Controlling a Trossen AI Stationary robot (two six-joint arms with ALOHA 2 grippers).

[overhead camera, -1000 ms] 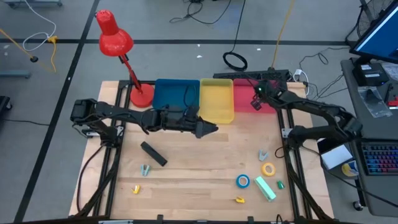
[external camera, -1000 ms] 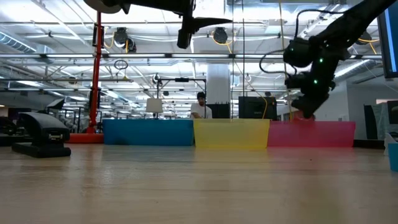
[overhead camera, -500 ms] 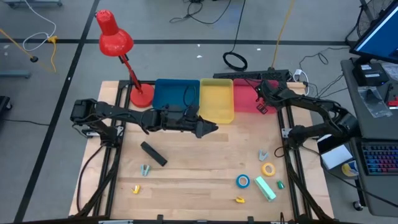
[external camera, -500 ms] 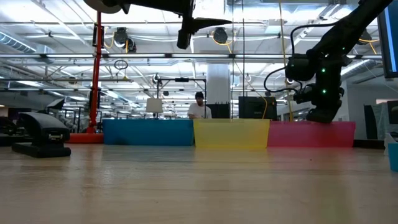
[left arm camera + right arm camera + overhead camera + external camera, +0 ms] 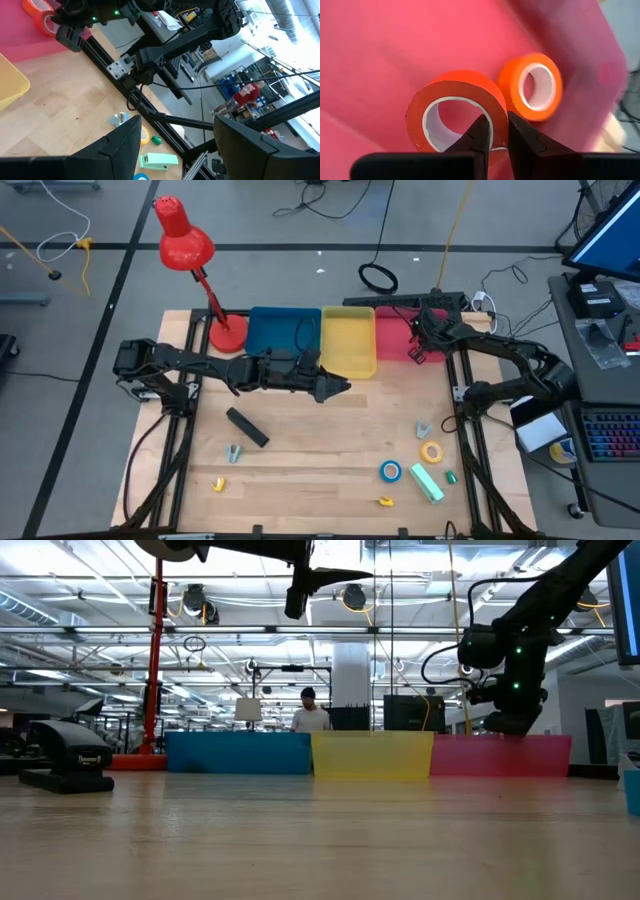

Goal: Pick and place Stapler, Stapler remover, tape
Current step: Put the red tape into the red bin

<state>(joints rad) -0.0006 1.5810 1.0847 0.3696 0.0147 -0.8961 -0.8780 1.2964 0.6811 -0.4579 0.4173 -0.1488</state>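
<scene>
The right end effector (image 5: pixel 495 134) hangs over the pink bin (image 5: pixel 398 340) at the counter's far right, its two dark fingers pinched on the wall of the red tape roll (image 5: pixel 457 114), a smooth glossy ring. Beside that roll, inside the same translucent pink bin, lies the orange tape roll (image 5: pixel 531 87), a smaller matte ring with a pale core. The yellow bin (image 5: pixel 348 342) and the blue bin (image 5: pixel 284 338), both rectangular plastic trays, stand in a row along the far edge.

The left end effector (image 5: pixel 338 387) hovers above the middle of the pale wooden counter (image 5: pixel 320 440), its fingers spread and holding nothing.

Near the front right corner rest the yellow tape roll (image 5: pixel 431 451), the blue tape roll (image 5: pixel 390 471) and a mint-green stapler (image 5: pixel 426 483). A black stapler (image 5: pixel 246 427) lies toward the left.
</scene>
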